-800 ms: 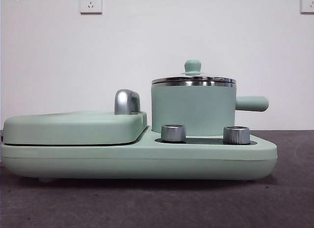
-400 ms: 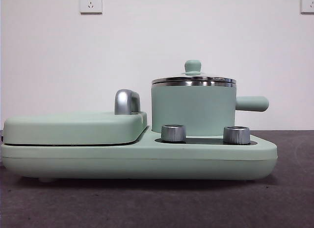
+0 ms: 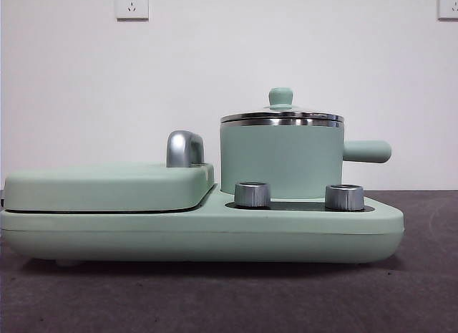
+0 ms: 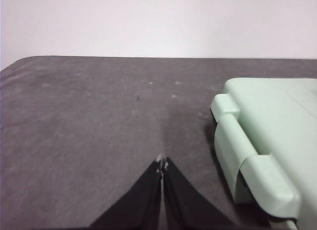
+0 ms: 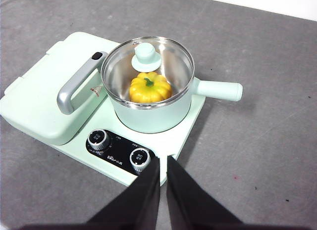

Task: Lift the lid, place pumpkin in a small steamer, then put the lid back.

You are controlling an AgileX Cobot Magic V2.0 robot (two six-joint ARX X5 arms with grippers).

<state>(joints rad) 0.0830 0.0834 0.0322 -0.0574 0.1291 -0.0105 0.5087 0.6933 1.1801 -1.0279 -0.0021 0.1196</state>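
Observation:
The small steamer (image 3: 281,160) (image 5: 153,116) stands on the right of the mint-green cooker. The lid (image 3: 281,116) (image 5: 147,57) sits closed on its rim, knob up. Through the glass in the right wrist view the pumpkin (image 5: 149,87) lies inside the steamer; the front view hides it. My right gripper (image 5: 163,163) is shut and empty, high above the cooker's front edge near the dials. My left gripper (image 4: 162,164) is shut and empty, over bare table beside the cooker's left end (image 4: 257,156). Neither gripper shows in the front view.
The flat rectangular cover (image 3: 107,186) with chrome handle (image 3: 184,148) (image 5: 74,86) fills the cooker's left half. Two chrome dials (image 3: 252,194) (image 3: 344,197) sit in front of the steamer. The steamer's side handle (image 3: 366,151) (image 5: 220,90) points right. Dark grey table (image 3: 215,297) surrounds the cooker.
A black arm tip at the top left corner of the front view one second ago has left the picture. The cooker, steamer and lid have not moved.

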